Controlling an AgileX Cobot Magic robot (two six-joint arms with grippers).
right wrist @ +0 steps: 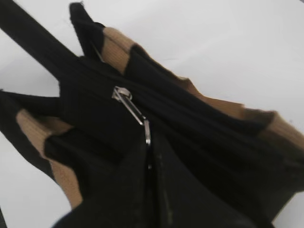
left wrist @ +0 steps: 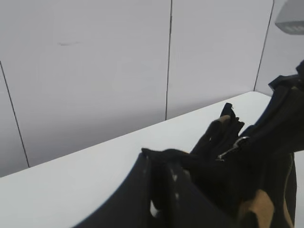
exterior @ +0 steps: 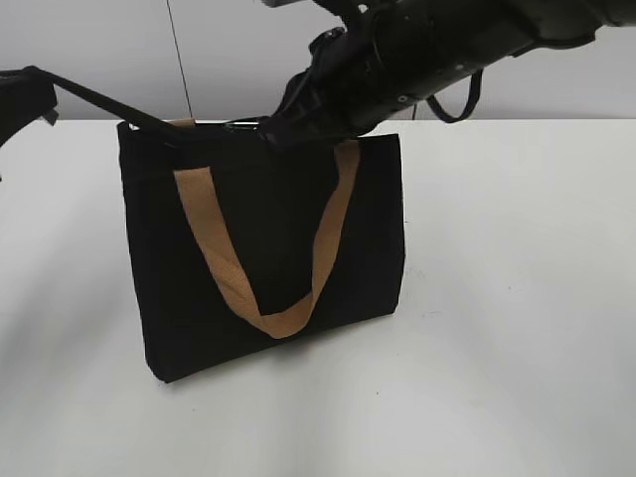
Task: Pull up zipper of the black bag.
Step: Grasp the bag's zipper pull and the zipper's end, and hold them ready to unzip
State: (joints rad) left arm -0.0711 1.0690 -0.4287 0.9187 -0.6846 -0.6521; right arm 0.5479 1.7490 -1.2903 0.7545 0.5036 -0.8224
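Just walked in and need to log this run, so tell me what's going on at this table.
A two-armed robot is working on the zipper of a black bag that stands upright on a white table. The left pincer holds a black strip from the bag's top taut. The right pincer is at the top edge, shut on the silver pull tab of the zipper. A tan handle hangs down the front. How far the zipper has travelled cannot be made out.

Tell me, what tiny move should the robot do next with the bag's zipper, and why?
Probably a short pull along the zipper track. In the right wrist view the right gripper looks pinched on the silver pull tab, and the left gripper's finger holds a black strip from the top of the bag, so the top seems steadied.
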